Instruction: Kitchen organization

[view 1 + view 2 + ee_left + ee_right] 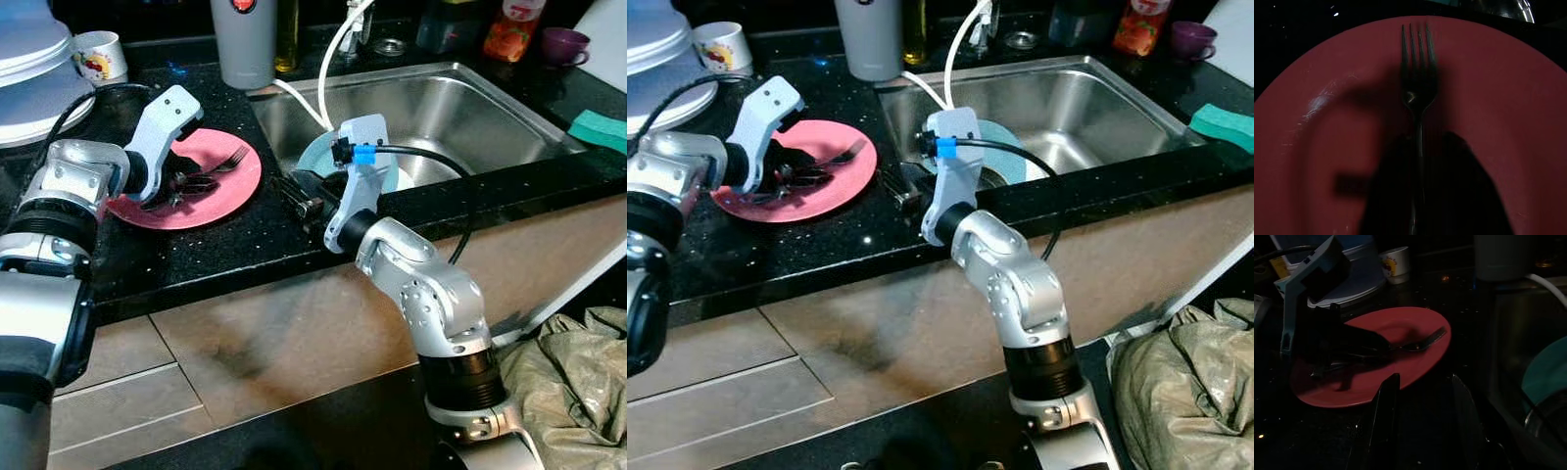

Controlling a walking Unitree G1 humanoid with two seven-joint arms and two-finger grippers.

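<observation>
Fork (1418, 93) on pink plate (230, 186) with left pincer (186, 183) open around handle; right pincer (1420, 421) spread beside plate; sink (490, 117) transfer judged pending.

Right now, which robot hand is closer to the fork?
The left hand. It is right at the fork on the pink plate, fingers around the handle. The right hand is off the plate, on the counter by the sink.

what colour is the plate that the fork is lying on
Pink-red. The plate under the fork shows best in the left eye view.
</observation>
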